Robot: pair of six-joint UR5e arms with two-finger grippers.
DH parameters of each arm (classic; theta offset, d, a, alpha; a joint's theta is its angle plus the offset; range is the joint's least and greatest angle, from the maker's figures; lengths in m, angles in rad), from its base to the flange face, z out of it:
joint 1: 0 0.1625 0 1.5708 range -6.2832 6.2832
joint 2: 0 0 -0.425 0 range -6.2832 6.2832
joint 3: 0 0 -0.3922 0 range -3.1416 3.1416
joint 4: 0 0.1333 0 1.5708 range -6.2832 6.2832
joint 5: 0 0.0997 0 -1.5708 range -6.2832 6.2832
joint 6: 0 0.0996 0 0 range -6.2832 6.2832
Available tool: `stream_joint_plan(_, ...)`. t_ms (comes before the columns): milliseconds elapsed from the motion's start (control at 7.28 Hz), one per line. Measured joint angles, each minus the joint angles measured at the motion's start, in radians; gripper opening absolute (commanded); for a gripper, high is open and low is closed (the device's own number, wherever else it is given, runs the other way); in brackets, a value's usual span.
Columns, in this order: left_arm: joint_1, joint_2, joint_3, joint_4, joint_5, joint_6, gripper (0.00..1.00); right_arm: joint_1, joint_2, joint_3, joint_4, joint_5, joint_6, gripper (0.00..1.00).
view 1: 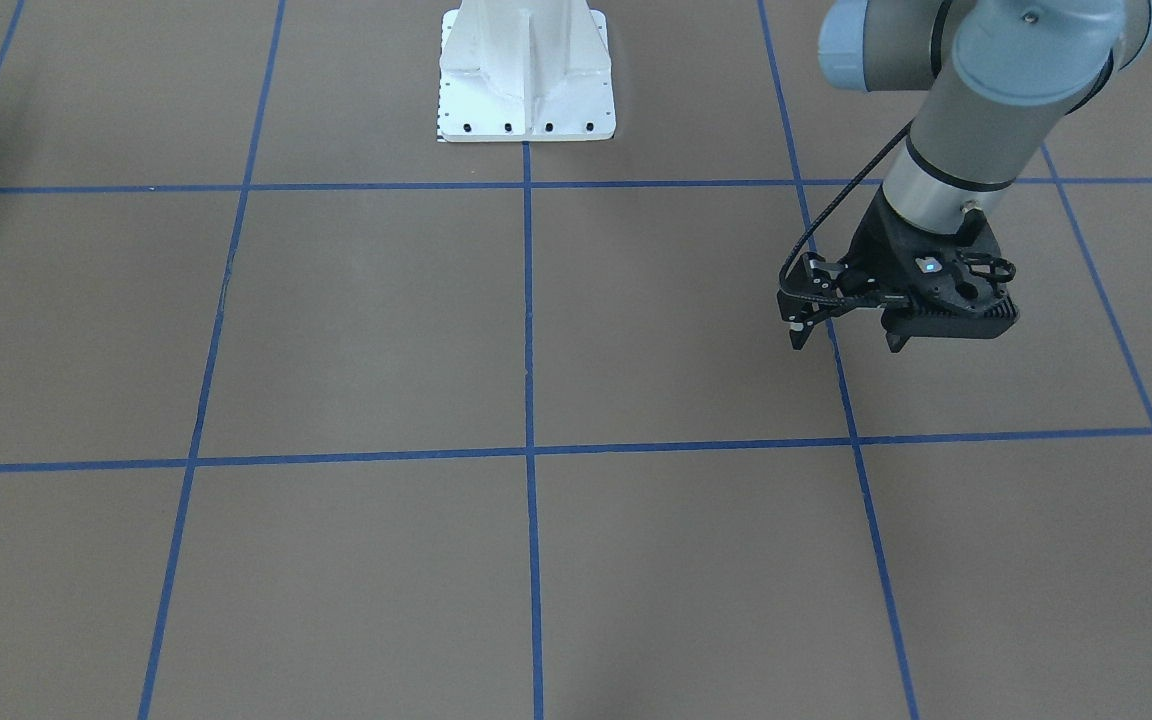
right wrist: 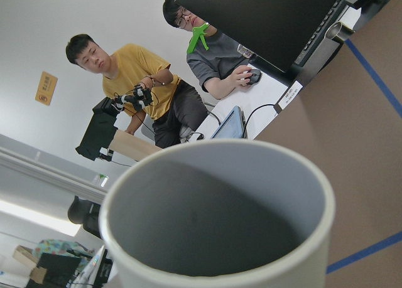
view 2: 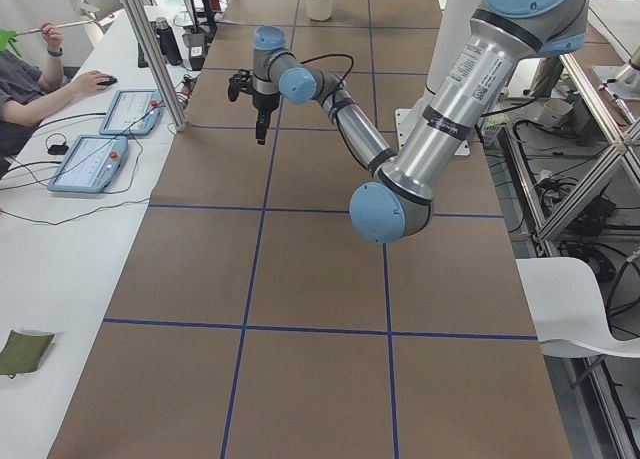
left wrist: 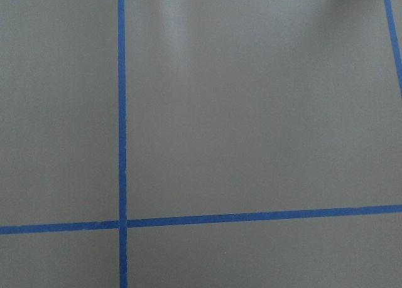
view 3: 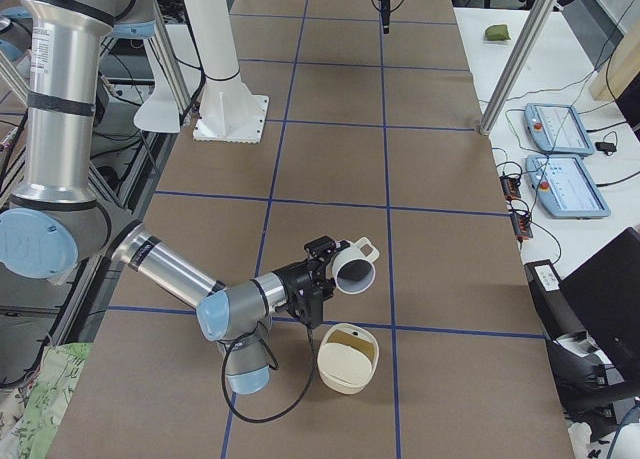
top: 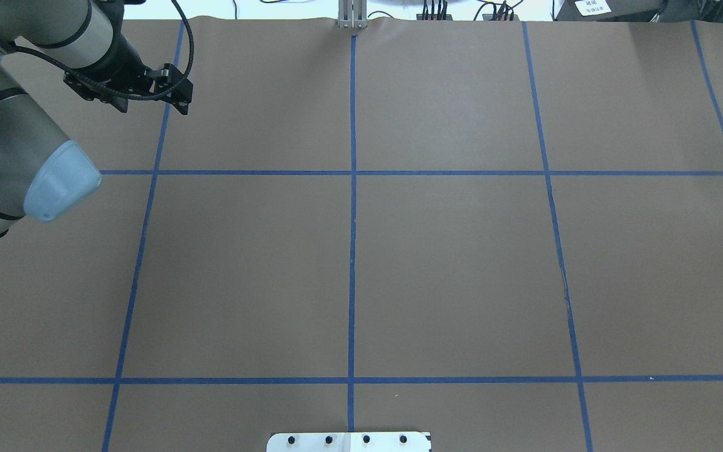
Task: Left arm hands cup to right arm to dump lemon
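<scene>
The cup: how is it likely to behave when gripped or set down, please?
The cup looks like smooth, rigid ceramic: it probably won't flex, but may slip and chip if knocked. Round-walled and tipped sideways near the bowl, it would likely roll if laid down until its handle catches.

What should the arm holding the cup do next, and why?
Probably the right arm should turn the cup upright. The cup is tipped on its side near the bowl, its inside looks empty in the wrist view, and something dull yellow lies in the bowl, so the dumping seems done.
</scene>
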Motion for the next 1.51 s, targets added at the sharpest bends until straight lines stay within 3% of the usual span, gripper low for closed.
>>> stream_joint_plan(275, 0.000, 0.002, -0.003, 0.000, -0.006, -0.002, 1.00, 0.001, -0.018, 0.048, -0.086, 0.028, -0.207, 0.13)
stream_joint_plan(687, 0.001, 0.004, -0.010, -0.001, -0.011, -0.003, 1.00, 0.001, -0.014, 0.212, -0.423, 0.055, -0.517, 0.13)
stream_joint_plan(1099, 0.006, 0.008, 0.002, -0.002, -0.011, -0.002, 1.00, -0.016, 0.086, 0.253, -0.746, 0.036, -0.890, 0.12)
stream_joint_plan(1511, 0.019, 0.014, 0.009, -0.005, -0.009, -0.019, 1.00, -0.133, 0.208, 0.258, -1.004, -0.129, -1.214, 0.11)
